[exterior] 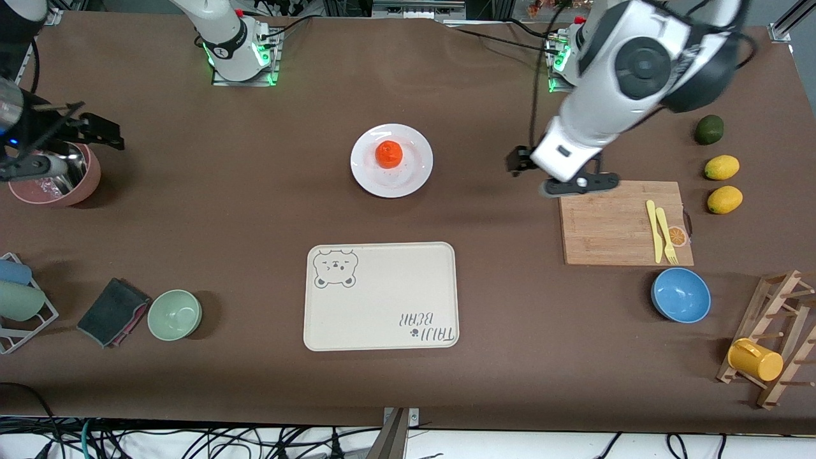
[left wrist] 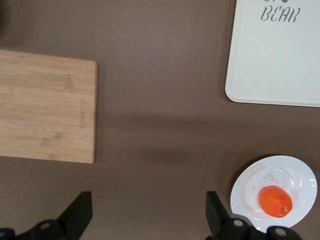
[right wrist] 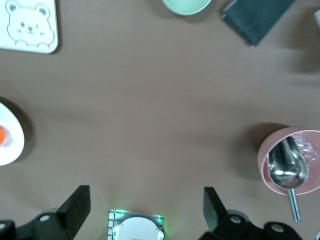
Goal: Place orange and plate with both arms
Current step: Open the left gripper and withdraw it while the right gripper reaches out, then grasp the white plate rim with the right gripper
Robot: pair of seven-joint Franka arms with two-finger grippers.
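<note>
The orange [exterior: 388, 153] lies in the middle of the white plate [exterior: 366, 173], which rests on the brown table between the two robot bases and the bear-print tray [exterior: 380, 296]. My left gripper [exterior: 552, 173] is open and empty, up over the table beside the cutting board's edge. In the left wrist view [left wrist: 148, 215] the plate [left wrist: 292, 172] and the orange [left wrist: 275, 201] show off to one side of the jaws. My right gripper [exterior: 67, 145] is open and empty, up by the pink bowl [exterior: 86, 185]. In the right wrist view [right wrist: 145, 205] the plate's edge [right wrist: 11, 142] shows with a bit of the orange.
A cutting board [exterior: 605, 223] with a yellow knife and fork, a blue bowl [exterior: 680, 294], two lemons [exterior: 721, 167], a dark green fruit [exterior: 709, 129] and a mug rack [exterior: 774, 344] stand toward the left arm's end. A green bowl [exterior: 174, 314], a dark cloth [exterior: 111, 312] and a cup rack [exterior: 19, 306] stand toward the right arm's end.
</note>
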